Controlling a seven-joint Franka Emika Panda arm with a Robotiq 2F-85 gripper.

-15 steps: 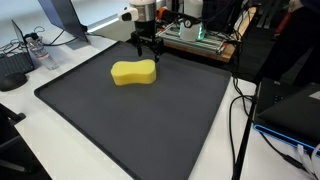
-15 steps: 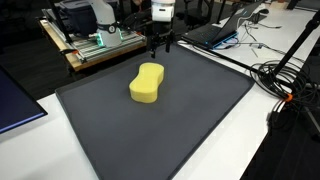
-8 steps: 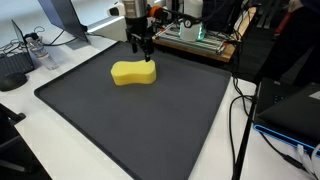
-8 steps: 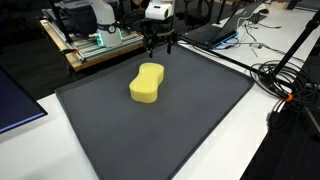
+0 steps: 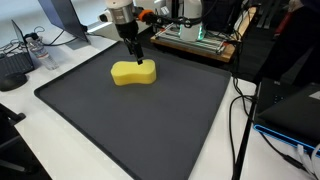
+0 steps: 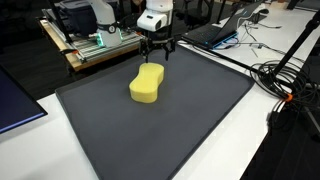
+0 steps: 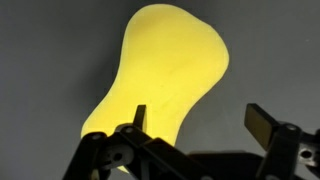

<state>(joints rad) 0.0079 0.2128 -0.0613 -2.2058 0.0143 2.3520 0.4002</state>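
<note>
One sponge [image 5: 134,72], yellow, soft-looking and finely porous, with a waisted peanut outline of two rounded lobes, lies flat on one dark grey mat [image 5: 150,120]. The mat is matte, rectangular with rounded corners, and covers most of the white tabletop [image 5: 40,130]. In both exterior views the sponge sits in the upper middle of the frame, on the upper part of the mat and well clear of its edges [image 6: 147,83]. In the wrist view it fills the centre and upper part of the picture [image 7: 165,75], its surface smooth and evenly lit. One arm is present, its white wrist housing pointing straight down at the upper centre of the frame. It carries one black claw [image 5: 136,57] held vertically over the upper end of the sponge. The claw [image 6: 158,57] has two fingers [image 7: 262,122], dark and hard-edged, spread wide, with nothing gripped between them [image 7: 200,120]. In the wrist view the sponge shows in the gap beyond them. The tips do not touch the sponge. Several black cables [image 5: 240,120] trail along the right edge of the mat. One wooden board carrying electronics [image 6: 95,45] stands beyond the mat at the upper left.
</note>
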